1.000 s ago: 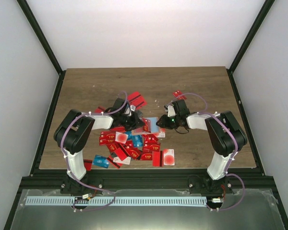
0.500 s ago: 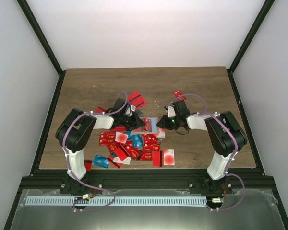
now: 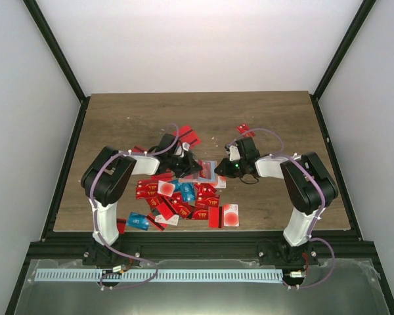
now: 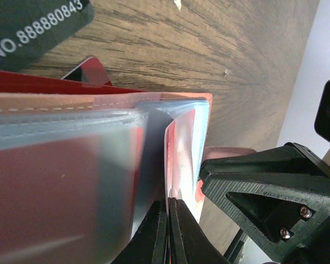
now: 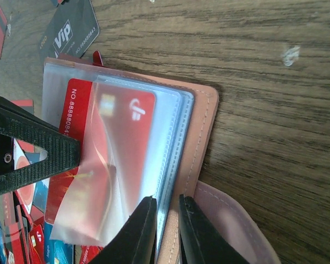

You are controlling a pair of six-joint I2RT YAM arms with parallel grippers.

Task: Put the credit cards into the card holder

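Note:
The card holder (image 3: 207,172) lies open between my two grippers; its tan cover (image 5: 204,124) and clear sleeves show in the right wrist view. A red credit card (image 5: 107,124) sits inside one sleeve. My left gripper (image 4: 169,201) is shut on the thin edge of a clear sleeve (image 4: 181,143). My right gripper (image 5: 166,202) is shut on the holder's sleeve stack beside the stitched spine. In the top view the left gripper (image 3: 188,165) and right gripper (image 3: 224,169) face each other across the holder. Loose credit cards (image 3: 184,197) lie piled in front.
A dark grey VIP card (image 5: 71,30) lies just beyond the holder. Red cards (image 3: 189,138) lie behind the left gripper, and one (image 3: 244,129) behind the right. A white card with a red dot (image 3: 231,214) and a blue card (image 3: 138,220) lie near the front edge.
My left arm has shifted a little to the right toward the holder. The right gripper has stayed in place. Both stay shut on the holder.

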